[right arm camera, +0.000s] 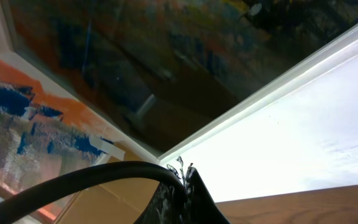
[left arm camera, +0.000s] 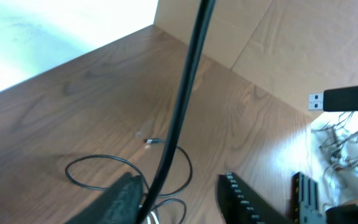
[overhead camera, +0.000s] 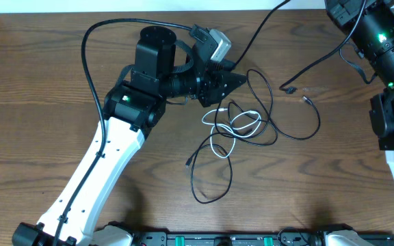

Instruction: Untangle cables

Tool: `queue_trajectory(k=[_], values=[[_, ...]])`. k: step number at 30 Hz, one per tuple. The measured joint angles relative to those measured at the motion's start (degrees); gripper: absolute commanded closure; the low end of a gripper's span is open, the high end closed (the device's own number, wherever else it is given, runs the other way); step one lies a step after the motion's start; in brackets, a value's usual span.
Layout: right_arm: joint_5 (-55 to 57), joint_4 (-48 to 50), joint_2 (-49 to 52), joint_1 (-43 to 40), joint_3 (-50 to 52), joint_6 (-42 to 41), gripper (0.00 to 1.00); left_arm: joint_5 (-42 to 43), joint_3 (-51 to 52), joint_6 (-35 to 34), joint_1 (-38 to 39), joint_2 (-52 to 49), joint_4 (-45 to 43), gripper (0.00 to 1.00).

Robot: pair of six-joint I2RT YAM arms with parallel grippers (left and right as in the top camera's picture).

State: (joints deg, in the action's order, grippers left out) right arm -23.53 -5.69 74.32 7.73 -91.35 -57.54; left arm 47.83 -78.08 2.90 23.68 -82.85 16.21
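The cables lie tangled beside the left gripper with jaws partly spread; the right gripper has jaws pressed together.

Overhead is sharp and evenly lit, with faint shadows. Left wrist shows white glare upper left and sheen on the table (near cord blurred). Right wrist blows out lower right.

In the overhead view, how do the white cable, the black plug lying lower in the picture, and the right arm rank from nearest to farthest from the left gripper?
From the left gripper:
1. white cable, just below it in the picture.
2. black plug, lower and to the left.
3. right arm, far at the right edge.
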Motion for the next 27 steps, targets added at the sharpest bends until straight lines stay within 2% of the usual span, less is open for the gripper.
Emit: queue_trajectory(k=[5,7,13,17,22,27], values=[[-0.2,0.0,0.0,0.0,0.0,0.0,0.99,0.0,0.0,0.0,0.0,0.0,0.0,0.78],[-0.2,0.0,0.0,0.0,0.0,0.0,0.99,0.0,0.0,0.1,0.0,0.0,0.0,0.92],[-0.2,-0.3,0.0,0.0,0.0,0.3,0.99,-0.7,0.0,0.3,0.0,0.0,0.0,0.93],[1.2,-3.7,0.0,-0.2,0.0,2.8,0.98,-4.7,0.0,-0.3,0.0,0.0,0.3,0.93],[6.1,-14.3,0.0,-2.2,-0.2,6.4,0.83,-9.0,0.0,-1.9,-0.3,0.0,0.3,0.93],[12.1,-25.2,0.3,-3.1,-0.2,12.2,0.52,-10.6,-0.3,-4.7,-1.9,0.0,-3.2,0.92]])
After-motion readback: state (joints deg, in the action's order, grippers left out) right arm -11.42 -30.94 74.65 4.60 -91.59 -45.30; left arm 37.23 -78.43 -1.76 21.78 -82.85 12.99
